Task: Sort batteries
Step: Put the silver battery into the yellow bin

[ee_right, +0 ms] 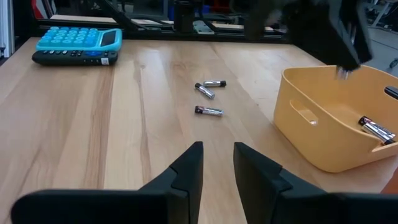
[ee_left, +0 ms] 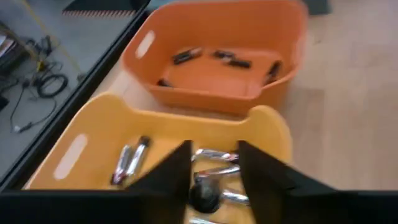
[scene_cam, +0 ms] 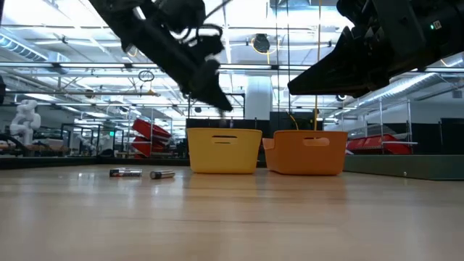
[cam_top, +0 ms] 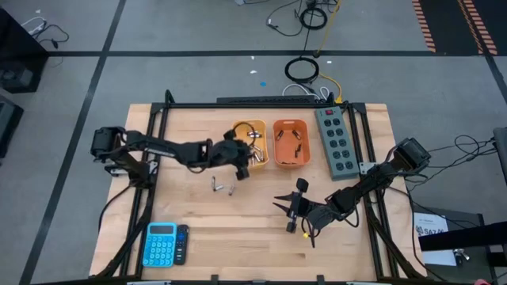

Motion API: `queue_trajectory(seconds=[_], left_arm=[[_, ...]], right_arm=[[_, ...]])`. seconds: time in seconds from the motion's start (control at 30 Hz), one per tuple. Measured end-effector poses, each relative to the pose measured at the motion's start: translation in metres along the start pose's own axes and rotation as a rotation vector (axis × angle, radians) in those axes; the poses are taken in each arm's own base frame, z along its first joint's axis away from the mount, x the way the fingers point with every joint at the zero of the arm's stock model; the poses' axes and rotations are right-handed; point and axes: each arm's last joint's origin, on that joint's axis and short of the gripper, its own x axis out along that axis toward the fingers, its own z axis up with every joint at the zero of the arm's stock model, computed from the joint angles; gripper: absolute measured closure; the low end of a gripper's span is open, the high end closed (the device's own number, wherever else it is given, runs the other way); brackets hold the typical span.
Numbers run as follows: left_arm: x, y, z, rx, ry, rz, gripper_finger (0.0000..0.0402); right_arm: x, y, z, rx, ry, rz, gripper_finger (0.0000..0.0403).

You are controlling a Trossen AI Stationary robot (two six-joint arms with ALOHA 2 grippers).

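My left gripper (cam_top: 244, 164) hangs over the near end of the yellow bin (cam_top: 252, 142) and is opening to let go of one battery (ee_left: 205, 196). Silvery batteries (ee_left: 127, 163) lie on that bin's floor. Dark batteries (ee_left: 231, 60) lie in the orange bin (cam_top: 290, 144) beside it. Three more batteries (ee_right: 209, 111) rest on their sides on the bare wood (cam_top: 224, 189) in front of the yellow bin. My right gripper (ee_right: 217, 163) is open and hovers above the table (cam_top: 285, 210), right of those loose batteries and touching nothing. My left gripper is releasing a single battery from between its two fingers (ee_left: 166, 177), from above. The wrist view shows the battery end-on as a dark round face. The right wrist view shows its silvery end (ee_right: 343, 73) poking out below the fingers. The battery is lifted clear above the yellow bin.
A grey-green power strip (cam_top: 337, 141) lies right of the orange bin. A blue calculator (cam_top: 161, 244) and a dark device (cam_top: 181, 243) sit at the table's near-left corner. Bare wood stretches between the loose batteries and the near edge.
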Motion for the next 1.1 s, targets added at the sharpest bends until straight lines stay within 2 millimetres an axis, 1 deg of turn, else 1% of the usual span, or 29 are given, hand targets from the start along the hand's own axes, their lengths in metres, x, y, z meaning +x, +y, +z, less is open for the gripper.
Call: queue_trajectory(seconds=[0.07, 0.13, 0.17, 0.23, 0.3, 0.37, 0.43, 0.5, 0.57, 0.67, 0.77, 0.87, 1.1], left_arm=[[0.002, 0.007, 0.0, -0.013, 0.003, 0.017, 0.0218], [0.002, 0.011, 0.004, -0.023, -0.012, 0.015, 0.0174], [-0.001, 0.01, 0.006, -0.019, -0.012, -0.004, 0.016], [-0.011, 0.003, 0.012, 0.019, -0.023, -0.058, 0.0151], [-0.025, -0.012, 0.019, 0.077, -0.036, -0.13, 0.0153], [-0.037, -0.029, 0.016, 0.134, 0.016, -0.184, 0.016], [-0.047, -0.045, 0.011, 0.166, 0.077, -0.196, 0.0168], [-0.057, -0.059, 0.007, 0.134, 0.132, -0.209, 0.0176], [-0.063, -0.07, 0.003, 0.039, 0.176, -0.243, 0.0182], [-0.057, -0.082, -0.013, -0.049, 0.292, -0.204, 0.0192], [-0.047, -0.091, -0.029, -0.054, 0.352, -0.103, 0.0201], [-0.036, -0.097, -0.041, -0.054, 0.389, -0.048, 0.0203], [-0.021, -0.103, -0.057, -0.089, 0.447, 0.007, 0.0204]], right_arm=[[0.0, 0.0, 0.0, -0.002, 0.001, -0.001, 0.0323], [0.0, 0.0, -0.001, -0.014, 0.005, -0.001, 0.0323], [0.0, 0.0, -0.001, -0.021, 0.005, -0.001, 0.0323], [0.0, 0.0, -0.001, -0.027, 0.009, -0.003, 0.0323], [0.0, -0.001, -0.002, -0.037, 0.015, -0.005, 0.0323], [0.0, -0.001, -0.003, -0.044, 0.021, -0.006, 0.0323], [0.0, -0.001, -0.004, -0.052, 0.03, -0.008, 0.0323], [0.001, -0.002, -0.004, -0.052, 0.03, -0.011, 0.0323], [0.002, -0.003, -0.003, -0.051, 0.03, -0.017, 0.0323], [0.005, -0.006, -0.002, -0.041, 0.025, -0.029, 0.0323], [0.007, -0.008, -0.001, -0.034, 0.022, -0.036, 0.0323], [0.007, -0.008, 0.0, -0.034, 0.025, -0.011, 0.0323], [0.007, -0.007, 0.0, -0.071, 0.03, 0.007, 0.0323]])
